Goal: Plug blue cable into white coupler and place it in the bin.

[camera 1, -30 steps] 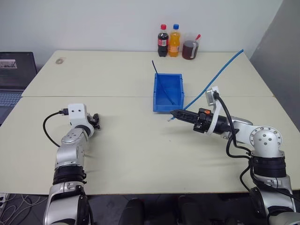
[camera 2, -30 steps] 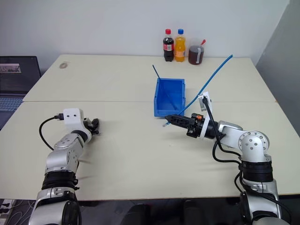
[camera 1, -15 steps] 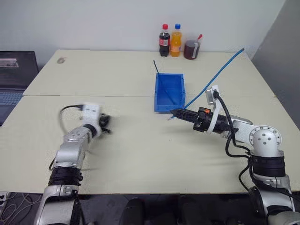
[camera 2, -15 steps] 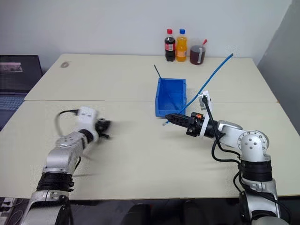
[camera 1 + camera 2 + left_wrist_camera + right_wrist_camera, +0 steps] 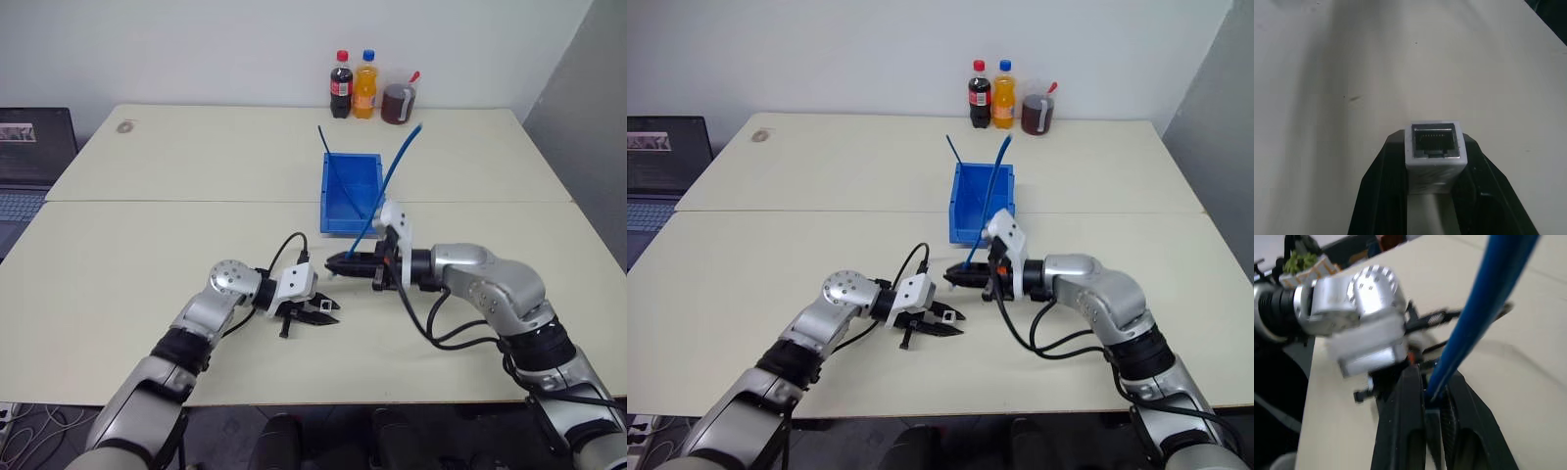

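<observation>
pale beige desk (image 5: pixel 196 186) in the left eye view, two boards butted together, with the bin (image 5: pixel 350 192) bright blue near the middle, its sloped lip toward the robot. the right pincer (image 5: pixel 333 262) lies just in front of that lip, pointing toward the robot's left, its fingers shut on the blue cable (image 5: pixel 390 178), which rises from the grip up over the bin with its free end in the air. a thin dark strand (image 5: pixel 335 168) leans out of the bin's far left corner. the left pincer (image 5: pixel 326 312) sits low over the desk just beside the right one, closed on the white coupler (image 5: pixel 322 305); the two tips are near but apart. at the far edge stand a cola bottle (image 5: pixel 340 85), an orange bottle (image 5: pixel 364 85) and a cup of dark drink (image 5: pixel 398 103). a laptop (image 5: pixel 34 147) lies off the desk's left side.

the right eye view gives the same layout.

left wrist view: the white coupler (image 5: pixel 1435 148) is clamped between the two black fingers (image 5: pixel 1385 178), its dark socket face turned outward, pins visible inside, above bare desk.

right wrist view: the blue cable (image 5: pixel 1476 313) is pinched between the black fingertips (image 5: pixel 1411 394) and runs away from them as a thick blue band; beyond it, blurred, is the left arm's silver wrist (image 5: pixel 1359 316).
</observation>
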